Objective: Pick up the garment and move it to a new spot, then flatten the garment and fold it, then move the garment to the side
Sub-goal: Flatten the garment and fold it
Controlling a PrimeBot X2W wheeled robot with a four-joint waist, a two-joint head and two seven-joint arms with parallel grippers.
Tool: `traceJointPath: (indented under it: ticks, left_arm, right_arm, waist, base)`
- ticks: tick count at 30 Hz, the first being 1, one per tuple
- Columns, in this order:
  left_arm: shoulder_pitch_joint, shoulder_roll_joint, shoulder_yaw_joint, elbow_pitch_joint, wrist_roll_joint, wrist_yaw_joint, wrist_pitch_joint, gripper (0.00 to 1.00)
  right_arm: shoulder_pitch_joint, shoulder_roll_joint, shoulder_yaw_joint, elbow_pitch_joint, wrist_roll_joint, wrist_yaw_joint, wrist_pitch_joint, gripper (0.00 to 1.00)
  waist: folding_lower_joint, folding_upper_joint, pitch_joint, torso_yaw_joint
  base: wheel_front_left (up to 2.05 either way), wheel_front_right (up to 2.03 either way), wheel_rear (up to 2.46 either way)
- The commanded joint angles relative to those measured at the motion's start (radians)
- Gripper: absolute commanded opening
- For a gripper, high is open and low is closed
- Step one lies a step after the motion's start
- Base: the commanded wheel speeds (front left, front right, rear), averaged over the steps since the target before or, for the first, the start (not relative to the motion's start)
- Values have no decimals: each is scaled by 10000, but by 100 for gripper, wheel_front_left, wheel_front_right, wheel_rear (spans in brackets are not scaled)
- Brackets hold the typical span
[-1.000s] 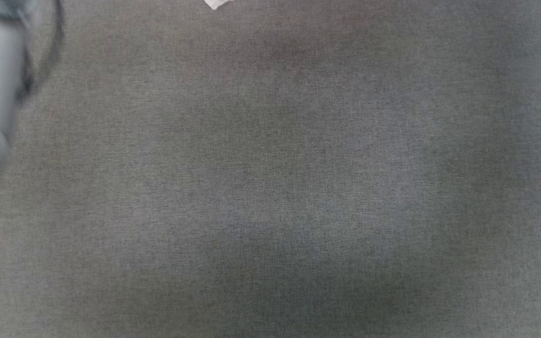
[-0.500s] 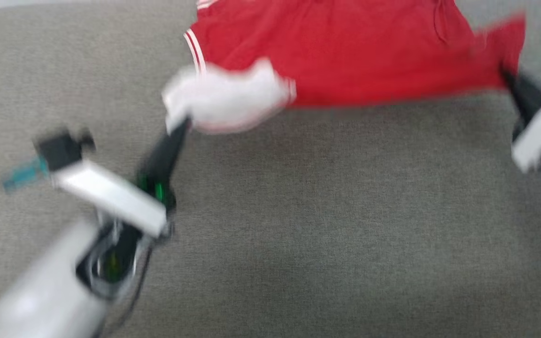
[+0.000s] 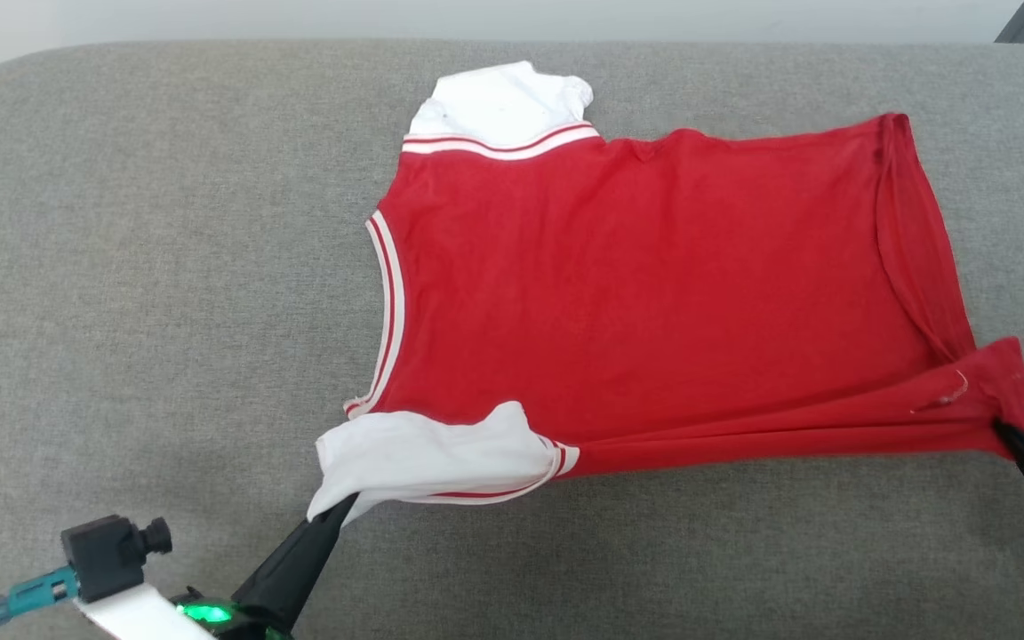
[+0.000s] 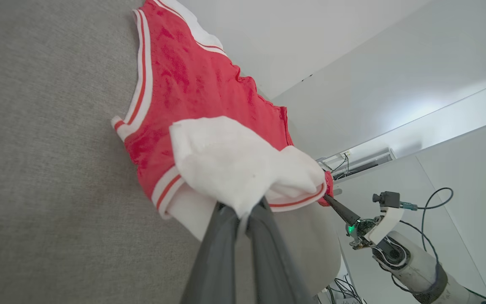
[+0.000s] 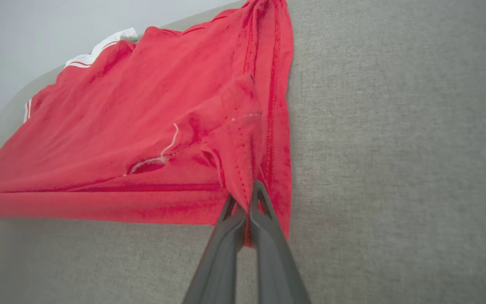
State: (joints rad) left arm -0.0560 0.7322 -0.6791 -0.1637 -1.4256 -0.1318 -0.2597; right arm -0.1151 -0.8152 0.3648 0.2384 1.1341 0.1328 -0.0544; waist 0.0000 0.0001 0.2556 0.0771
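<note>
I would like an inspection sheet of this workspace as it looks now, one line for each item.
Surface: grey woven-fabric cushion.
Job's things: garment spread out, no print showing, its near edge pulled taut between both arms.
Clutter: nothing seen.
Grippers: left jaws shut on the white sleeve; right jaws shut on the red hem corner.
Cables: teal-plugged cable at the left wrist camera; black cables looping by the right arm.
Surroundings: pale walls.

The garment (image 3: 636, 284) on the cushion (image 3: 165, 267), between left claw (image 3: 334, 511) and right claw (image 3: 1005, 431)
</note>
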Motion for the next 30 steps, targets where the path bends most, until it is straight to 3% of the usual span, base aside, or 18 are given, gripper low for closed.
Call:
traceJointPath:
  ticks: [1, 6, 14, 20, 30]
  left_arm:
    - [140, 130, 200, -97, 124, 27, -77, 0]
    - [-389, 73, 276, -193, 391, 27, 132, 0]
    - [-3300, -634, 175, 1211, -441, 26, 1786, 0]
    - [-5092, -1303, 89, 3221, -616, 26, 2386, 0]
    - [-6451, -1653, -349, 5670, -293, 26, 2514, 0]
  right_arm:
    - [274, -84, -338, -131, -76, -42, -30, 0]
    - [538, 421, -1366, -753, -533, -46, 477, 0]
    - [-1356, 1640, -1942, -587, -1834, -25, 1989, 0]
    - [-2687, 2374, -1883, 233, -2375, -23, 2637, 0]
    - [-4446, 2929, -783, 1683, -2995, -23, 2410, 0]
  waist:
    - [0, -1, -11, -3]
    - [0, -1, -50, -120]
    - [0, -1, 441, -401]
    - [0, -1, 938, -651]
    - [0, -1, 1833, -1110]
  base:
    - [0, 0, 0]
    - [0, 0, 0]
    - [0, 0, 0]
    - [0, 0, 0]
    - [0, 0, 0]
